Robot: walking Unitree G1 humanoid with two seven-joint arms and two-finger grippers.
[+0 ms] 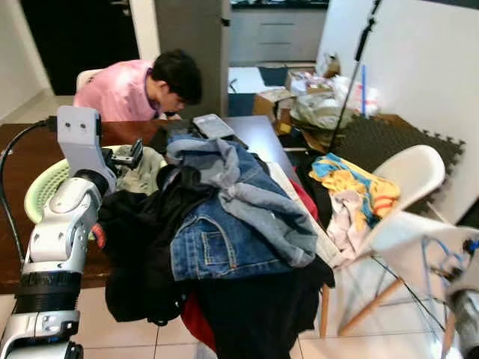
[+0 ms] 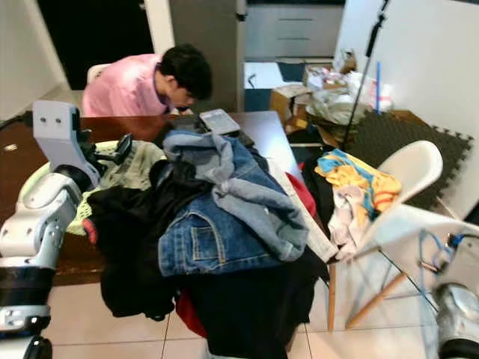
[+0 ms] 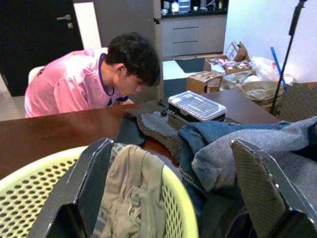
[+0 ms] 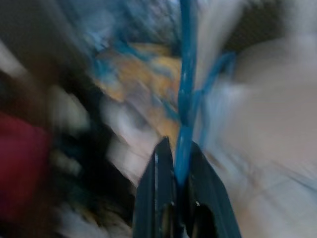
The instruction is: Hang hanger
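Note:
A thin blue wire hanger (image 4: 185,99) sticks out from between the black fingers of my right gripper (image 4: 178,146), which is shut on it; this wrist view is blurred. In the eye views the hanger (image 1: 441,258) shows low on the right, in front of a white shape (image 1: 412,232), just above my right arm (image 1: 465,314). My left gripper (image 3: 173,163) is open over the rim of a yellow-green basket (image 3: 25,198), beside a beige garment (image 3: 133,193). In the left eye view my left gripper (image 1: 135,153) sits at the left of the clothes pile.
A heap of clothes with blue jeans (image 1: 224,239) and black garments (image 1: 142,247) covers the brown table (image 1: 22,149) and hangs over its front edge. A person in a pink shirt (image 1: 123,90) leans over the far side. A white chair (image 1: 419,168) holds colourful clothes (image 1: 352,183). A stand pole (image 1: 352,67) and boxes are behind.

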